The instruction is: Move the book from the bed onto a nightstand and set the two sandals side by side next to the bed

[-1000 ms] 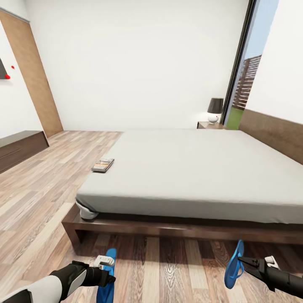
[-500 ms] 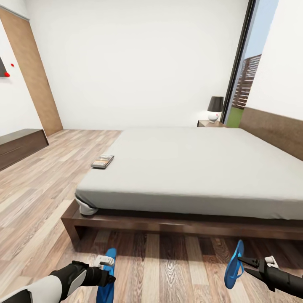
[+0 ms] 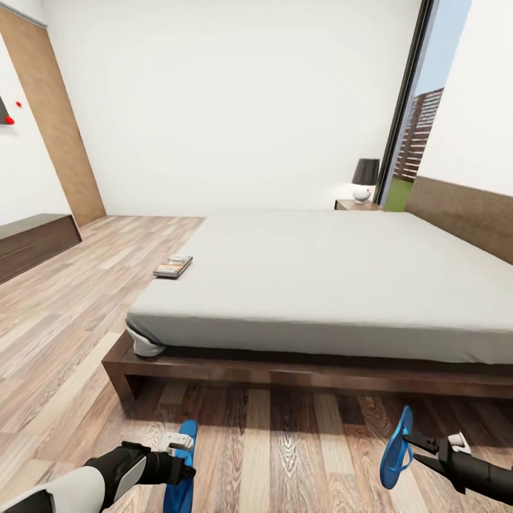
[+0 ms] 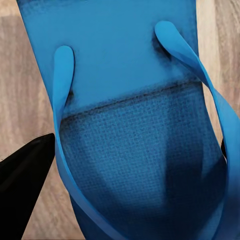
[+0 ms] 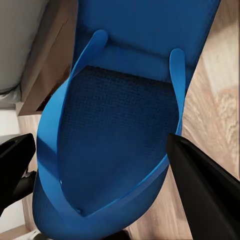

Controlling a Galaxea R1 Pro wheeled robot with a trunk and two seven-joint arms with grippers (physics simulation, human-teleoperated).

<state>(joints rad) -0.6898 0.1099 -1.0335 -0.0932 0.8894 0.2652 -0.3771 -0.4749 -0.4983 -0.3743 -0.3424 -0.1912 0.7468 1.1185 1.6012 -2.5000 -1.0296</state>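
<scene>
View has tilted slightly; both claws still grip sandals [image 3: 396, 456].

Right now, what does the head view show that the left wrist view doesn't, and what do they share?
The head view takes in the bed with the book near its edge, a nightstand carrying a lamp, the bench cabinet, and the right claw shut on the right sandal. The left wrist view gives the close detail: the left sandal with its toe straps and textured footbed, and a dark fingertip beside it. Both show that left sandal and wood-plank floor.
</scene>
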